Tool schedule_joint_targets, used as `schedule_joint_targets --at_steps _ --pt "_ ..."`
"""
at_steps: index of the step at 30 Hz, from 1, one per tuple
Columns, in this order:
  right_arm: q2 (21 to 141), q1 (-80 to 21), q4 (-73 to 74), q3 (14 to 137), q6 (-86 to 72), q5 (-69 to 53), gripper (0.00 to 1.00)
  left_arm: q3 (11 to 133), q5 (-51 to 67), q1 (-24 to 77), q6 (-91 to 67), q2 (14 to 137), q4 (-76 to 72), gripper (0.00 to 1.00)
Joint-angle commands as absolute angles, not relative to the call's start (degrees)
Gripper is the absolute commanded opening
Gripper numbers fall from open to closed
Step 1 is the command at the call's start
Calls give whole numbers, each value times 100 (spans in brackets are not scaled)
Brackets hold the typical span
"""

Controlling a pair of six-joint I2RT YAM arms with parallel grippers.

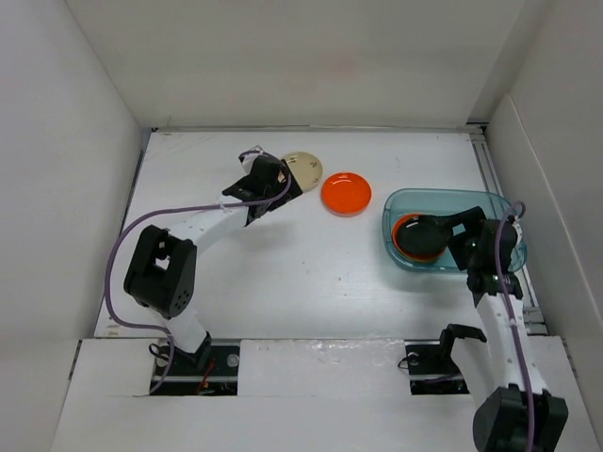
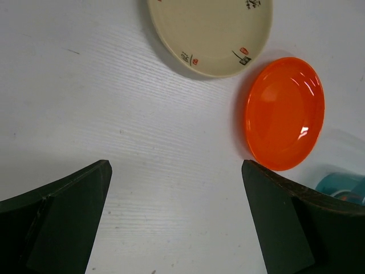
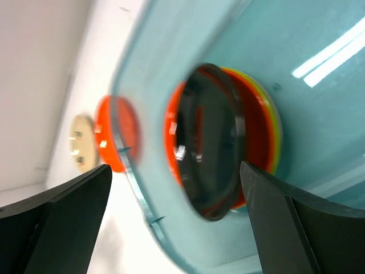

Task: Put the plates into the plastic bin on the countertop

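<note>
Cropped, covered and unreadable parts

The cream plate (image 2: 211, 34) runs off the top edge of the left wrist view, and its markings are too small to read. In the bin (image 1: 415, 198), the black plate (image 3: 208, 142) covers most of the plates (image 3: 259, 131) under it. Only orange and lime rims show, so their count is unclear.

White panels and a near ledge framing the scene.
A plain white back wall (image 1: 301, 56) is standing across the far side, with a left wall (image 1: 57, 169) and a right wall (image 1: 565, 188) leaning in towards it (all three matte and unmarked). A thin metal rail (image 1: 488, 165) is running along the foot of the right wall. At the near side a white ledge (image 1: 320, 372) is lying across the view, a glossy crinkled strip (image 1: 358, 347) catching the light along its far edge, and two dark recesses (image 1: 219, 369) are cutting into it.
</note>
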State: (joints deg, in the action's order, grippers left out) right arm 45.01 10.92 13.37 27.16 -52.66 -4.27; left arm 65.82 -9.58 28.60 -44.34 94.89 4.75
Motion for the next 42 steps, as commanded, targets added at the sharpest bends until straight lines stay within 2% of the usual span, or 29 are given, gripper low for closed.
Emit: schedule_joint_targets --at_steps 1,9,20,25,29,30,32,33,34,36,38,40,41,42 --pt "3808 1134 1555 3216 -5221 -396 100 6899 -1002 2638 -4377 9676 598 99" --pt "4140 1134 2391 3832 -4975 -176 100 7163 -836 2443 -4491 10273 650 99" --pt "3103 1134 1671 3464 -4895 -2695 100 8208 -562 1978 -4685 11390 519 99" --pt "2901 1134 1678 3340 -4870 -2962 98 8919 -510 1872 -4807 11969 588 99" --pt "2900 1134 1880 3463 -4746 -3014 97 9614 -510 1872 -4869 12576 887 87" --pt "2839 1134 1881 3515 -4746 -3015 97 9728 -510 1872 -4869 12769 1001 80" --pt "2839 1134 2029 3577 -4693 -3015 97 10001 -510 1872 -4869 12919 1106 76" --pt "2787 1134 2091 3655 -4641 -3015 97 10002 -510 1872 -4921 12998 1107 70" --pt "2786 1134 2153 3656 -4588 -3015 97 10002 -510 1872 -4922 12999 1107 54" --pt "2725 1134 2267 3779 -4588 -3015 97 10002 -562 1872 -4922 13051 1107 43" --pt "2725 1134 2268 3779 -4588 -3067 97 10002 -562 1872 -4975 13113 1169 21" --pt "2672 1134 2268 3893 -4588 -3067 97 10002 -562 1820 -4975 13183 1291 5" --pt "2672 1134 2320 3894 -4588 -3120 96 10080 -641 1819 -4975 13184 1370 0" --pt "2672 1134 2320 3946 -4588 -3120 96 10081 -642 1819 -4975 13184 1371 0"
